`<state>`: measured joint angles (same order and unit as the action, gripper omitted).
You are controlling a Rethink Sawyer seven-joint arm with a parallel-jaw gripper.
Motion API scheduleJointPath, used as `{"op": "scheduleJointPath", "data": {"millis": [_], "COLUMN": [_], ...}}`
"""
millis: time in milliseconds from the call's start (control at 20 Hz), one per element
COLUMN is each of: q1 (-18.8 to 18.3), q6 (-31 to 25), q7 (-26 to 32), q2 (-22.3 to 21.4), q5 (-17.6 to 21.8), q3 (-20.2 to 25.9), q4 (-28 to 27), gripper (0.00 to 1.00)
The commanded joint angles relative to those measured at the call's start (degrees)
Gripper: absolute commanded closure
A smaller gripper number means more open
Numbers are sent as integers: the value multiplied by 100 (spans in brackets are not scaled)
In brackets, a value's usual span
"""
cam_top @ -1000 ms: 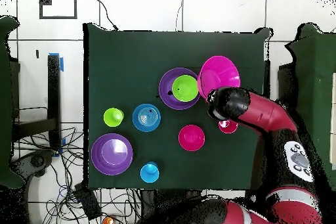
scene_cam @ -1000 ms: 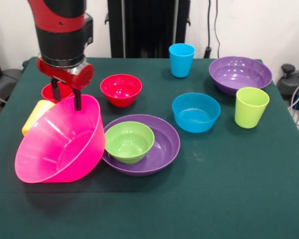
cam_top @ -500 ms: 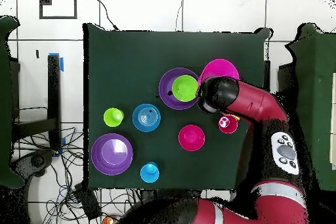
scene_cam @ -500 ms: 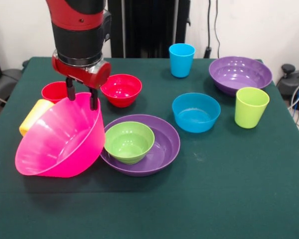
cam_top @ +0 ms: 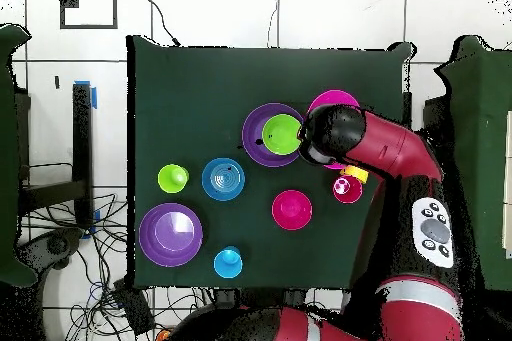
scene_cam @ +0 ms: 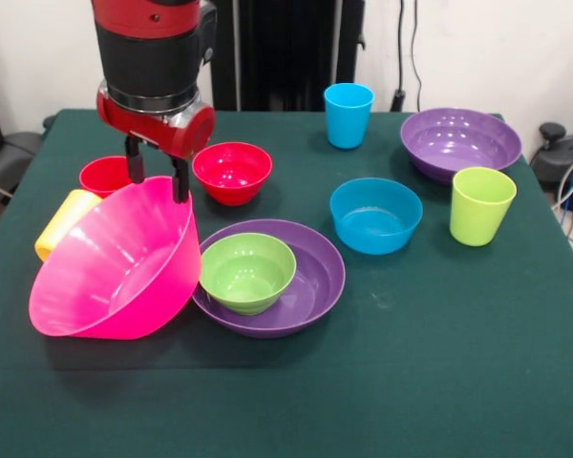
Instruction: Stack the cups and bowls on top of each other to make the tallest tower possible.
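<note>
Near the table's left edge in the front view, our gripper (scene_cam: 156, 175) is at the far rim of the tilted pink bowl (scene_cam: 115, 267), fingers open; we should keep it clear of the green bowl (scene_cam: 247, 271). From overhead, our arm hides most of it.

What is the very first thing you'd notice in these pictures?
The big pink bowl at the front view's left, tipped up on its side, with the red and black arm's end effector open at its top rim. Right beside it, a green bowl sits inside a wide purple bowl. A yellow cup lies on its side behind the pink bowl.
</note>
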<state>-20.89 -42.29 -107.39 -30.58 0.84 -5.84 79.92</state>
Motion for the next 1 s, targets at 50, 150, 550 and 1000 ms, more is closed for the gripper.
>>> {"op": "scheduleJointPath", "data": {"millis": [50, 150, 550, 1000], "q1": [252, 304, 473, 588], "q6": [-596, -661, -1090, -829], "q7": [-983, -1009, -1066, -1190], "q2": [90, 110, -14, 323], "q5": [-229, -271, -470, -684], "q3": [224, 183, 46, -32], "q4": [-324, -388, -583, -801], "gripper": [0, 0, 0, 0]}}
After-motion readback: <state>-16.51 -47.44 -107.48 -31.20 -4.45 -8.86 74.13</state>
